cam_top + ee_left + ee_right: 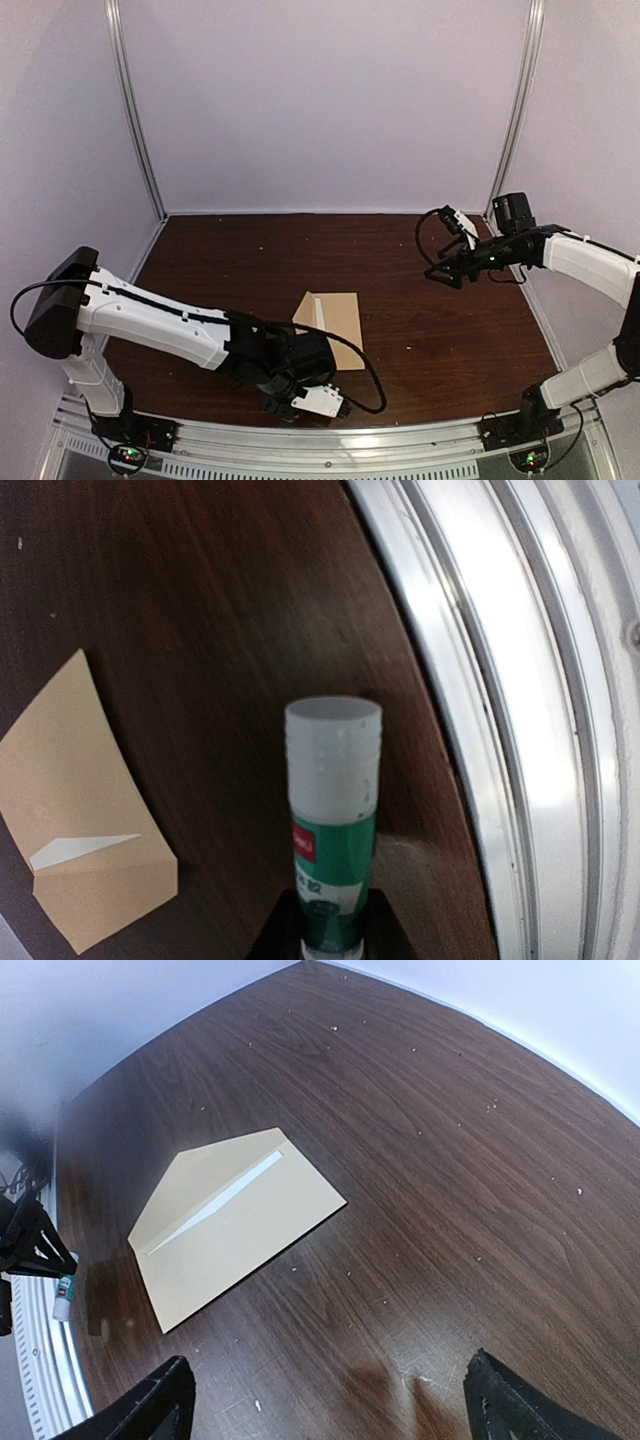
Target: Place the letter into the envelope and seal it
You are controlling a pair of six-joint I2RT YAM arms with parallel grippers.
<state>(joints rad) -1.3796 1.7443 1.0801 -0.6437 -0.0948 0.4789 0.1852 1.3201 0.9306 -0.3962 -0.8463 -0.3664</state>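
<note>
The left gripper [330,935] has its jaws drawn in narrow around the base of a glue stick [332,810]. The green-labelled tube runs straight out along the fingers, with its frosted cap at the far end. The dark finger edges look pressed against both sides of the tube, so I read this as a grip. Whether the stick is off the table [450,1140] I cannot tell.

The envelope [80,810] lies beside that gripper, on its far side from the near edge, close but not touching. Its long axis runs roughly away from the robot, and its pointed flap is spread open on the side toward the left arm. A pale strip [235,1192] shows along the flap's edge. That is probably the letter already inside, with only this sliver in sight. The flap lies loose and does not look stuck down.

The aluminium rail [520,730] runs along the table's near edge, past the gripper from the envelope. The right gripper [325,1380] hangs well apart from the envelope on its other side, raised, fingers spread wide and holding nothing.

Sealing seems to be the step in hand. The left arm is much the nearer, and nothing lies between the stick and the flap. The cap looks on, so it would likely have to come off first, and the light envelope may slide under the glue stroke
</note>
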